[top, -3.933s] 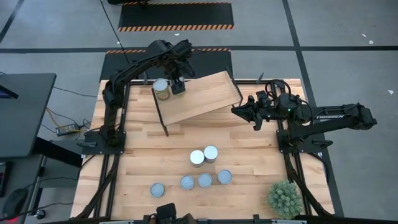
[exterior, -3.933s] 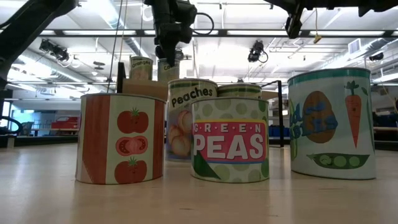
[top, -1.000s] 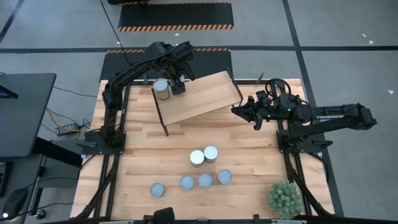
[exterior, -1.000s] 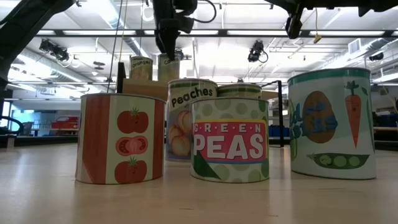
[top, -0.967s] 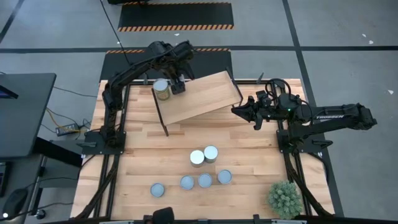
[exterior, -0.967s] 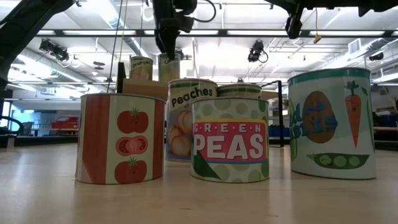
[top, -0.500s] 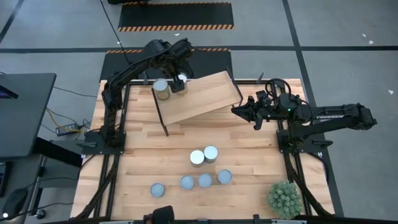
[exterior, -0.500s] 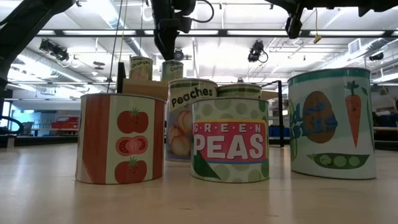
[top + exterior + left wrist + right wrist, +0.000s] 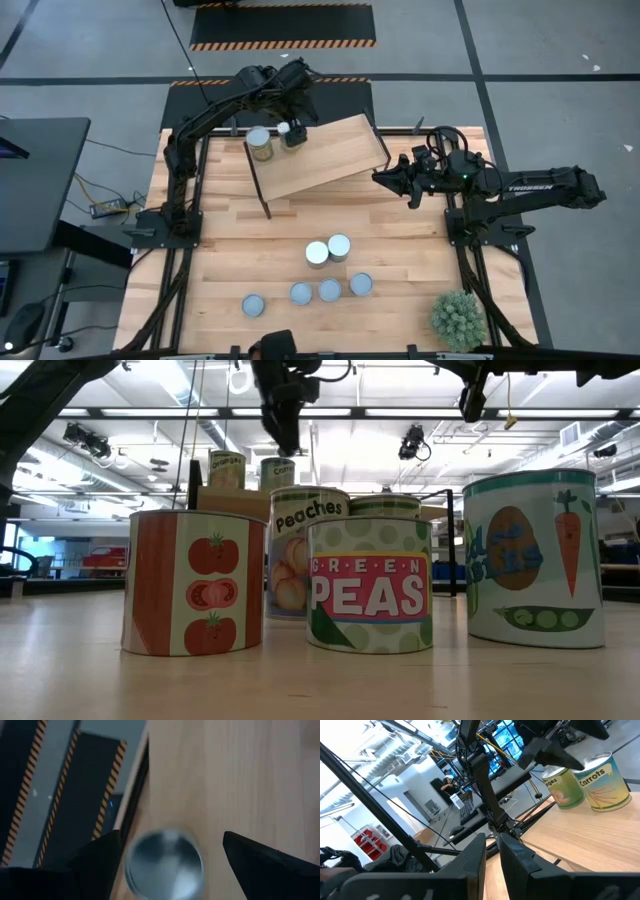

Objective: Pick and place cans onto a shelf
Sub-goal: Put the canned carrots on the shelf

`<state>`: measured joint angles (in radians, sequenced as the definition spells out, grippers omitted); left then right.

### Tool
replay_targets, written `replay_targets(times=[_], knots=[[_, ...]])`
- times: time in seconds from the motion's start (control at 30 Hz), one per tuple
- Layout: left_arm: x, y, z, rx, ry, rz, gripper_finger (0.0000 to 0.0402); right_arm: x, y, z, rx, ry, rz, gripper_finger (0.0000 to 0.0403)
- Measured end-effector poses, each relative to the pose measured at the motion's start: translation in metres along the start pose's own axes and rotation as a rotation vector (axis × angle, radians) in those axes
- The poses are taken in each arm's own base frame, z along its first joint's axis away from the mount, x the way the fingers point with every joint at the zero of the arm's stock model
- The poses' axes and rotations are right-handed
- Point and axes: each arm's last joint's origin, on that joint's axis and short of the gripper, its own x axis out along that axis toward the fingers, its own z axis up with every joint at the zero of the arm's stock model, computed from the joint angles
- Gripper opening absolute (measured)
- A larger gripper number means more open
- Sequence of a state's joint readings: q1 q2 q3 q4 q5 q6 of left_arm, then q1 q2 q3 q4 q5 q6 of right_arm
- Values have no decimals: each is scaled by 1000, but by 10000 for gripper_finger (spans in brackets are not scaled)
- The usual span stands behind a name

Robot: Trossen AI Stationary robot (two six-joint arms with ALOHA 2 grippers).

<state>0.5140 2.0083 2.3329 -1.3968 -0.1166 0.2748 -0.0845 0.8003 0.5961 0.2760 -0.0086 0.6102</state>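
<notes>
Standing upright on the shelf [image 9: 320, 155] are two cans: one with a yellowish-green label [image 9: 260, 144], and a carrots can [image 9: 292, 132] a small gap away from it, directly under the left claw [image 9: 296, 113]. In the left wrist view that can's round silvery top [image 9: 165, 862] sits between the claw's dark fingers [image 9: 97, 860], which are spread wide and clear of it. Six more cans stand on the desk [image 9: 220, 270], well apart from both claws: a touching pair [image 9: 328, 249] and a row of four [image 9: 305, 292] nearer the front edge. From desk level their labels read tomatoes [image 9: 195, 582], Peaches [image 9: 300, 550], GREEN PEAS [image 9: 370, 585] and mixed vegetables [image 9: 535, 560]. The shelf is a light wood plank on thin black legs, set askew on the pale butcher-block desk. The right claw [image 9: 385, 178] waits just beside the shelf's right end, fingers almost together. A spiky green plant ball [image 9: 458, 319] sits at the desk's front right corner. Around it lies grey floor with hazard-striped mats [image 9: 280, 25].
</notes>
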Motion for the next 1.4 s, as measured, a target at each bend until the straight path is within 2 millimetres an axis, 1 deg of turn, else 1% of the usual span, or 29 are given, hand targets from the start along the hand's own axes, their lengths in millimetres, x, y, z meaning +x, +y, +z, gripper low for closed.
replay_targets(times=[0.13,0.2,0.27,0.37,0.47,0.63,0.8,0.97,1.4], knots=[[-1,3,10,-22,-104,39,357,0,0,0,0,-9,-13,62],[1,4,12,-26,-121,45,357,0,0,0,0,-9,-13,61],[9,8,12,-50,-97,39,357,0,0,0,0,-9,-13,62],[30,16,8,-92,-20,18,357,0,0,0,0,-9,-13,62],[39,23,6,-112,1,18,357,0,0,0,0,-9,-13,62],[40,23,4,-106,21,8,357,0,0,0,15,-9,-13,62],[40,23,-5,-91,108,-14,357,0,0,0,15,-10,-12,62],[39,21,-6,-73,123,-18,357,0,0,0,15,-11,-12,62],[37,18,-16,-63,226,-51,357,0,0,1,15,-12,-11,62]])
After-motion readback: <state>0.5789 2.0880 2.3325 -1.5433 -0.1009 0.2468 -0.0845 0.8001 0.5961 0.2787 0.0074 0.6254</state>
